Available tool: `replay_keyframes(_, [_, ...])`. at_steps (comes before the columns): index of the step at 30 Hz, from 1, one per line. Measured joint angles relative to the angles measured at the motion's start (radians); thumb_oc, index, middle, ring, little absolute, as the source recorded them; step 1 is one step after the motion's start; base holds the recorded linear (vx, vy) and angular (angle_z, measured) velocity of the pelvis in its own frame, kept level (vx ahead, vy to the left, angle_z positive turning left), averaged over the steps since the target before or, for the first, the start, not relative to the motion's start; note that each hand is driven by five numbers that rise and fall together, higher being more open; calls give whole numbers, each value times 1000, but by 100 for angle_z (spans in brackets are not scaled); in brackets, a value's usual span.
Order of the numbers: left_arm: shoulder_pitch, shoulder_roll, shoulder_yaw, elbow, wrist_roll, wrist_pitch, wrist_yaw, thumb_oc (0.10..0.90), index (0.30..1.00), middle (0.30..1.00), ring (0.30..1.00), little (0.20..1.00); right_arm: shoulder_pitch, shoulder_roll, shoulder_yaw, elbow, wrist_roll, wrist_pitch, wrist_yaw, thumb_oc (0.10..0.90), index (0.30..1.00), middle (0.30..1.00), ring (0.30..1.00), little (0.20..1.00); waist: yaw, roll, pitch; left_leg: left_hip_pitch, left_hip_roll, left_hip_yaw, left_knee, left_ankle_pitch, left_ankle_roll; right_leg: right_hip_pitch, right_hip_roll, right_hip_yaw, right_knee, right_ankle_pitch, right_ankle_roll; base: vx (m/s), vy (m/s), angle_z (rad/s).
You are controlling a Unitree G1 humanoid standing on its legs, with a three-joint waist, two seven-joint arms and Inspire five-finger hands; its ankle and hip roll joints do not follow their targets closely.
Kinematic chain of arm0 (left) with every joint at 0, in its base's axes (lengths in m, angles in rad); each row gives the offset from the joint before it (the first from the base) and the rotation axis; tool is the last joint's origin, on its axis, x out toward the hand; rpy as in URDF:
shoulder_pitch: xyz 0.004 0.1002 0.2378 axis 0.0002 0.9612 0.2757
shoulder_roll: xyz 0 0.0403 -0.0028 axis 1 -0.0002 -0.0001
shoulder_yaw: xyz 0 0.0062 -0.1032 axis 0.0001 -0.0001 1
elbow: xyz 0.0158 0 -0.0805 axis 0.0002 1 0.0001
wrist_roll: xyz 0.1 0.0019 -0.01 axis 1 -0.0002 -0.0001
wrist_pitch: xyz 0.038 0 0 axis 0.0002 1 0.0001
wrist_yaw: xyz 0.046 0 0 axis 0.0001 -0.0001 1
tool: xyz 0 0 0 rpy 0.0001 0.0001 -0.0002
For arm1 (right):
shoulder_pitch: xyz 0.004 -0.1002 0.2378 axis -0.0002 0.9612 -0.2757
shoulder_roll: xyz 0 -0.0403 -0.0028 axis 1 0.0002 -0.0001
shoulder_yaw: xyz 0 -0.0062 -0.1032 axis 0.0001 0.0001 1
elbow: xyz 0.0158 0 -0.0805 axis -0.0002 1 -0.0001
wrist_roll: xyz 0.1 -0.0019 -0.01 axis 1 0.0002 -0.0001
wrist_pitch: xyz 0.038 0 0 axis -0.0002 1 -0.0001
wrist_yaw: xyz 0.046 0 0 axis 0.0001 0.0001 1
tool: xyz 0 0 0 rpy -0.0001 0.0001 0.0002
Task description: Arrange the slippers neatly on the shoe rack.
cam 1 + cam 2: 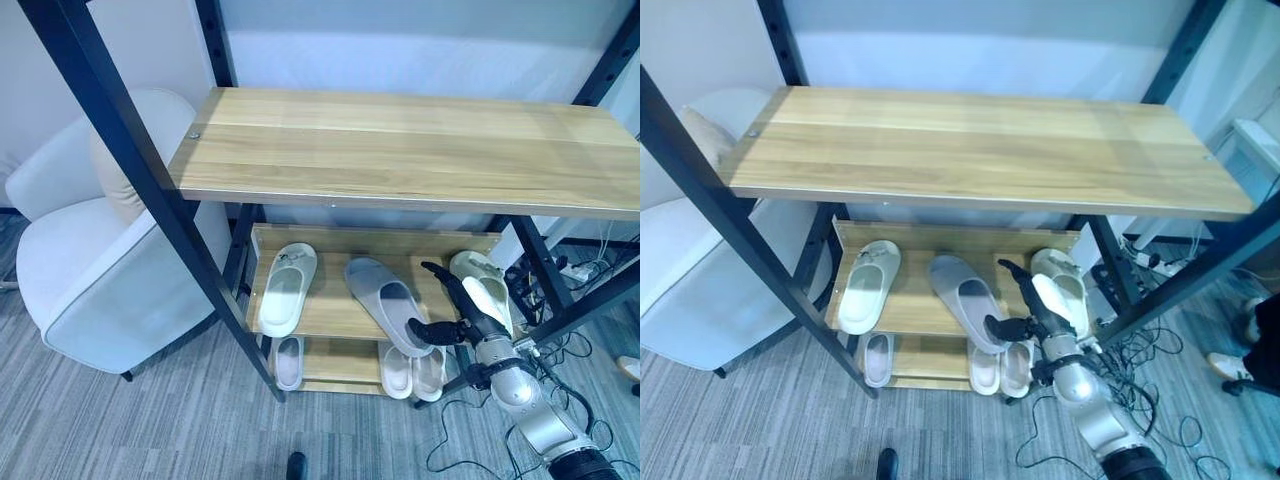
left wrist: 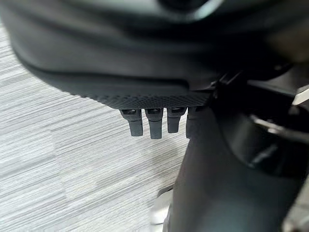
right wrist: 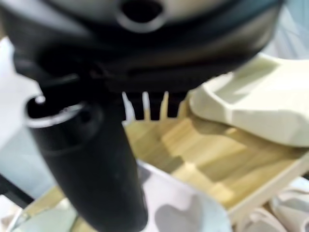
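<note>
Right hand [image 1: 470, 318] at the middle shelf [image 1: 330, 312], fingers spread wide, empty; grey slipper [image 1: 388, 303] lies askew just beside the thumb; next, I judge, straightening it beside the cream slipper [image 1: 487, 287].

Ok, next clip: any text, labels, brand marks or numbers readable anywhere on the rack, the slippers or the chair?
None can be read.
The shoe rack has bare wood shelves with no label or number.
The grey slipper by the right hand and the white slippers show no legible mark; any moulded print is too small to tell.
The white armchair carries no visible tag.
The left hand hangs over unmarked carpet.
</note>
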Motion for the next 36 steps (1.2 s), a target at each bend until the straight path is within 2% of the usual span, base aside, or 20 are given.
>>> replay_keyframes(12, [-2, -1, -5, -10, 0, -8, -2, 800, 900, 900, 900, 900, -97, 1, 71, 57, -20, 13, -18, 800, 900, 900, 900, 900, 10, 13, 24, -10, -2, -14, 0, 3, -2, -2, 0, -17, 0, -4, -4, -2, -1, 3])
replay_keyframes(21, [-3, -1, -6, -12, 0, -19, -2, 800, 900, 900, 900, 900, -145, 4, 81, 72, -21, 19, -48, 800, 900, 900, 900, 900, 12, 23, 46, -26, -4, -34, 0, 9, -5, -9, 0, -35, 0, -6, -4, -2, -1, 7])
replay_keyframes(25, [-4, -1, -35, -11, 0, -19, -1, 800, 900, 900, 900, 900, -211, 25, 102, 141, -21, 23, -71, 800, 900, 900, 900, 900, 13, 23, 47, -29, -4, -35, 0, 10, -7, -13, 0, -36, 0, -6, -4, 0, 0, 0])
replay_keyframes(36, [-7, -2, -40, -32, -2, -19, 0, 800, 900, 900, 900, 900, -222, 26, 103, 138, -21, 27, -87, 800, 900, 900, 900, 900, 24, 25, 49, -33, -5, -37, 0, 10, -7, -15, 0, -40, 0, -7, -6, 7, 0, 0])
